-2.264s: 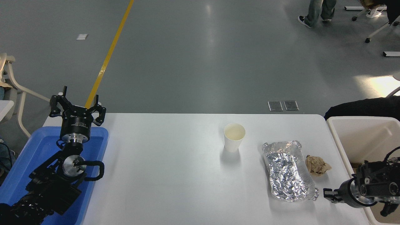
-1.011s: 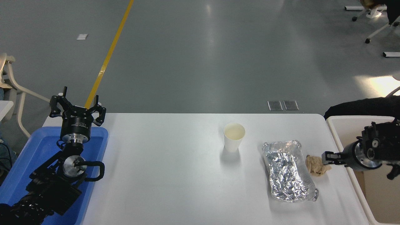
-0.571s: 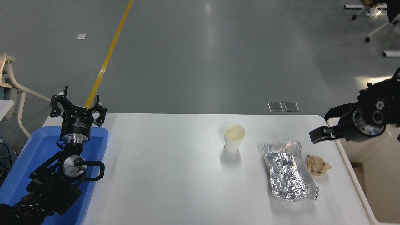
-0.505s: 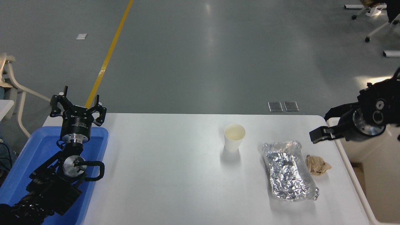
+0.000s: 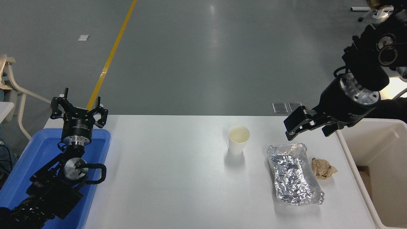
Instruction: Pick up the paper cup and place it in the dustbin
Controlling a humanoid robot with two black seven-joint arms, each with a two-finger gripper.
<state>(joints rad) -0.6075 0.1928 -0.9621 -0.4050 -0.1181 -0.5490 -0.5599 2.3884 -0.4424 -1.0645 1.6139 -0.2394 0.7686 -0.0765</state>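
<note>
The white paper cup [image 5: 238,140] stands upright in the middle of the white table [image 5: 171,178], with its cream inside showing. The cream-white dustbin [image 5: 349,159] stands at the table's right edge. My right gripper [image 5: 307,135] is open and empty. It hangs in the air to the right of the cup, over the far end of the foil tray, and touches nothing. My left gripper [image 5: 78,106] is open and parked over the blue tray at the lower left.
A crinkled silver foil tray [image 5: 294,173] lies right of the cup, with a crumpled brown paper ball [image 5: 322,168] between it and the dustbin. A shallow blue tray [image 5: 41,152] sits at the table's left edge. A chair stands at far left.
My right arm has swung up from low beside the dustbin and moved left, its gripper now raised nearer the cup. The cup, foil tray, paper ball and left arm have not moved.
</note>
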